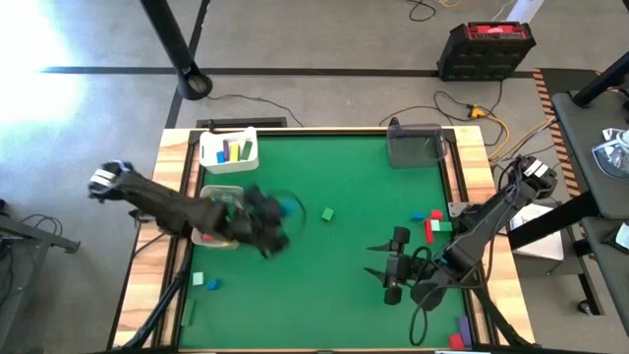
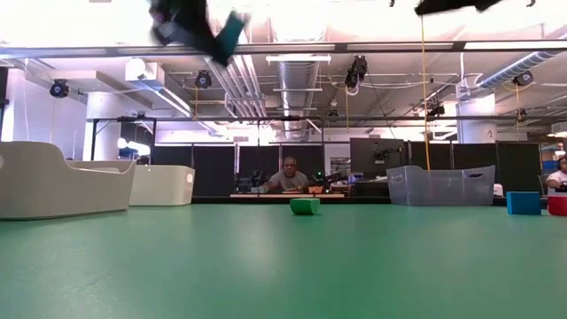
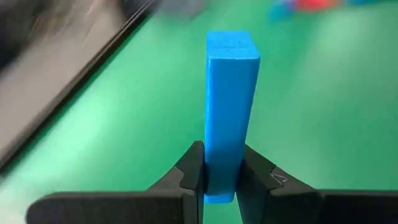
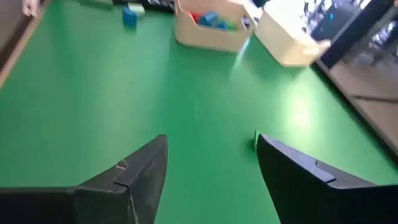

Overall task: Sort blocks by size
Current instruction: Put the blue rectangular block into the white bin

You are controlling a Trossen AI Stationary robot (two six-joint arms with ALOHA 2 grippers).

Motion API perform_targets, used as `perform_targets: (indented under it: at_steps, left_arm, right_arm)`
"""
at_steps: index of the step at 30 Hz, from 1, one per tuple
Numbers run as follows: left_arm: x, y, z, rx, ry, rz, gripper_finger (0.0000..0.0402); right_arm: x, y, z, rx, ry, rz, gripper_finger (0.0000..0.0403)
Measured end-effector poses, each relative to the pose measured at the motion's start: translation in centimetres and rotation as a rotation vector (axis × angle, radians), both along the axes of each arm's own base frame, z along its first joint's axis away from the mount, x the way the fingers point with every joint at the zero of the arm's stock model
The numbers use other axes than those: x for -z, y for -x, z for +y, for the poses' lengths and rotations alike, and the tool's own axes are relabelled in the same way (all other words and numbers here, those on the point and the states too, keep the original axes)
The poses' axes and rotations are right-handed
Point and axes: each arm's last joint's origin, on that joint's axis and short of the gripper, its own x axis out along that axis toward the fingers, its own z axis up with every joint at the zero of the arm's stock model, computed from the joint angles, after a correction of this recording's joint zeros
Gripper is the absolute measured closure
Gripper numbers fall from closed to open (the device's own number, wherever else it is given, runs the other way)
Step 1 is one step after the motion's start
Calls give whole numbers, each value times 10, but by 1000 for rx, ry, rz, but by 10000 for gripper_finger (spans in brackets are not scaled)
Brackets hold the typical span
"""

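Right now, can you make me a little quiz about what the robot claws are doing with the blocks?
1. True or false: the left claw is shut on a blue bar.
2. The right claw is: A) open with nothing in it, B) holding a red block, C) inside a tray.
3. Fill in: the lone block in the middle of the green mat is ____.

Key: 1 true. 2 A. 3 green.
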Motion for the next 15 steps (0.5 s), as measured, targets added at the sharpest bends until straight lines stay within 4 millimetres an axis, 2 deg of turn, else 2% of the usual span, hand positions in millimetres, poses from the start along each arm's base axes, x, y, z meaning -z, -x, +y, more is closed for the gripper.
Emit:
perform_targets:
  at_steps: [4,6,11,15]
  left_arm:
    - [1,47,58,-332,129,25,364]
    - [6,64,86,-477,167,43,364]
    - [26,95,153,-773,342,87,364]
    - [40,119,200,-907,476,144,363]
  right_arm:
    - [13,4,-4,23,-13,21,155]
    - [15,5,-4,24,-15,23,151]
    - [16,5,-5,25,-18,23,147]
    - [16,4,-5,25,-21,21,154]
